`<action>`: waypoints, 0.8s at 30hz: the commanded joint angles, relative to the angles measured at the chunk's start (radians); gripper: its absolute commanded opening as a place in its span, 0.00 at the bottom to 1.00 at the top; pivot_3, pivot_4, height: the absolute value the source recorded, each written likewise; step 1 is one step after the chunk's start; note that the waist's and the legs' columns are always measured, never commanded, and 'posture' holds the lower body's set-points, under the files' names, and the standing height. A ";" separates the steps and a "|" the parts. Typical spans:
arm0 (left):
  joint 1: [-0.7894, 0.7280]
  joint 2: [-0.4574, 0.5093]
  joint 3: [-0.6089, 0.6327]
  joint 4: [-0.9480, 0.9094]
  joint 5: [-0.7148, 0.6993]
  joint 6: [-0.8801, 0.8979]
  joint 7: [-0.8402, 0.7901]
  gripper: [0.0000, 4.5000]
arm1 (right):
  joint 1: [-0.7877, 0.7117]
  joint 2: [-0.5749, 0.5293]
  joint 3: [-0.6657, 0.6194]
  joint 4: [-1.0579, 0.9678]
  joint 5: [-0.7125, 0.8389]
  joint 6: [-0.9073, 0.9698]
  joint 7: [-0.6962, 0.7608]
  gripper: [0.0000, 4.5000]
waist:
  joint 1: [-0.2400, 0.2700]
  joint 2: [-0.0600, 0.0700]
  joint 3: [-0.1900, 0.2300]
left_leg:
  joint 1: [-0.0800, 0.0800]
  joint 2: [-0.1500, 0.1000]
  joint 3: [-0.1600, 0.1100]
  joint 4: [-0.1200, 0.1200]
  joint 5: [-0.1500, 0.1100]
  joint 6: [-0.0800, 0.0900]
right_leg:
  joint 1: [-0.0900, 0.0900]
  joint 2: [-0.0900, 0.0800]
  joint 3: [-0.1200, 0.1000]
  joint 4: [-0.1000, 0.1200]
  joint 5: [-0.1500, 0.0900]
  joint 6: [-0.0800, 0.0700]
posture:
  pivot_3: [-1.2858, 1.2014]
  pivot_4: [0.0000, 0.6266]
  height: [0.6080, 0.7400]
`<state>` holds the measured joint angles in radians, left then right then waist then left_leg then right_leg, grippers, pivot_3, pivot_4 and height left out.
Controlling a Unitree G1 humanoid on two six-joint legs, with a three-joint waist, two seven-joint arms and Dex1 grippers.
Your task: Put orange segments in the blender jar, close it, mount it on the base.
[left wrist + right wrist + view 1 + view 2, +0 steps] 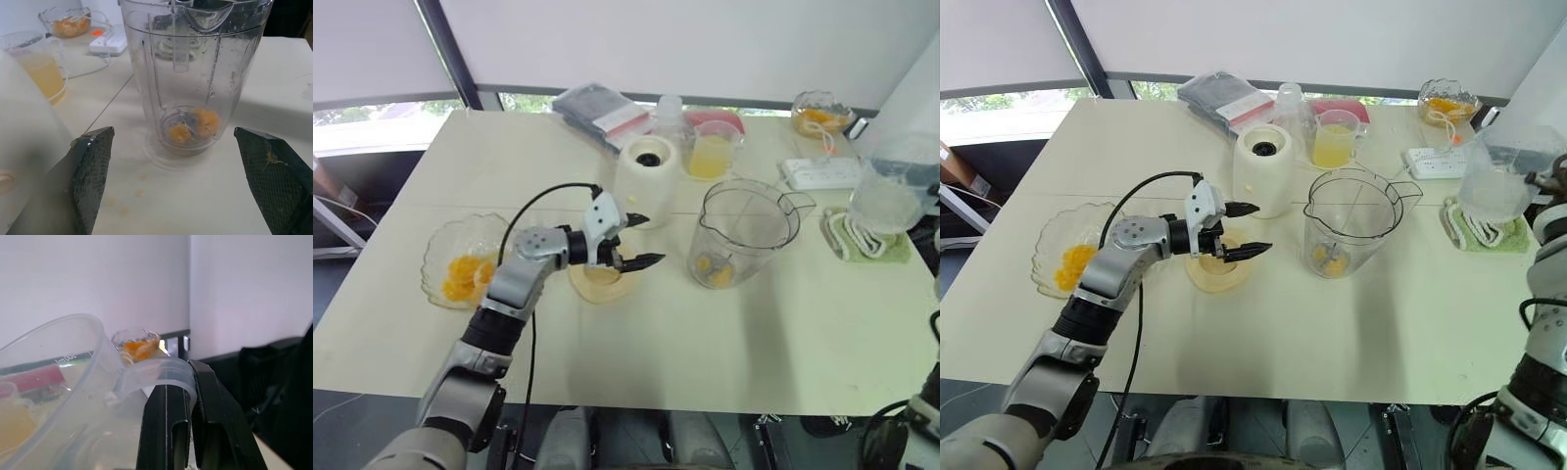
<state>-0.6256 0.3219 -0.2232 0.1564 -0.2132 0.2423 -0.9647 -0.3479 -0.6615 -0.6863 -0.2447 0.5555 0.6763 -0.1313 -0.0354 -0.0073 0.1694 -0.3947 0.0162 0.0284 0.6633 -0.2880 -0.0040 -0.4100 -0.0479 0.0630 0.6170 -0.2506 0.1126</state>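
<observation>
The clear blender jar [744,235] stands open on the table with a few orange segments [195,125] at its bottom. My left gripper [651,240] hovers open and empty just left of the jar, above a cream round lid [599,284]. The white blender base [644,181] stands right behind it. A glass bowl [450,235] holding orange segments [465,276] sits at the left. At the far right, my right gripper [183,382] is shut on the handle of a clear plastic measuring cup [1500,181], held above the table.
A cup of yellow juice [713,152] and a small clear bottle [668,113] stand behind the base. Farther back lie a grey bag [597,110], a second fruit bowl [820,113] and a power strip [820,173]. A green mat [867,240] lies at the right.
</observation>
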 commanded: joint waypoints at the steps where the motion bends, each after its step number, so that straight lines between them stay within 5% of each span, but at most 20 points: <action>1: -0.029 -0.005 -0.002 0.010 0.011 -0.044 -0.011 0.91 | -0.053 -0.075 0.006 -0.083 0.022 0.038 0.048 0.01 | 0.000 0.000 0.000 | 0.000 0.000 0.000 0.000 0.000 0.000 | 0.000 0.000 0.000 0.000 0.000 0.000 | 0.52 0.24 1.00; 24: -0.059 -0.045 -0.004 0.085 0.051 -0.118 -0.023 0.91 | -0.091 -0.284 0.132 -0.278 -0.004 0.216 0.295 0.01 | 0.025 0.000 0.000 | -0.015 0.000 0.000 0.003 0.000 0.000 | -0.016 -0.001 -0.001 0.004 0.003 0.004 | 0.52 0.24 1.00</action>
<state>-0.6666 0.2799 -0.2230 0.2548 -0.1612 0.1430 -0.9824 -0.4299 -0.9234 -0.5321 -0.4745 0.5716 0.9239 0.1533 -0.0104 -0.0069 0.1692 -0.4101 0.0158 0.0285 0.6664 -0.2879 -0.0038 -0.4260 -0.0486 0.0622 0.6206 -0.2481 0.1168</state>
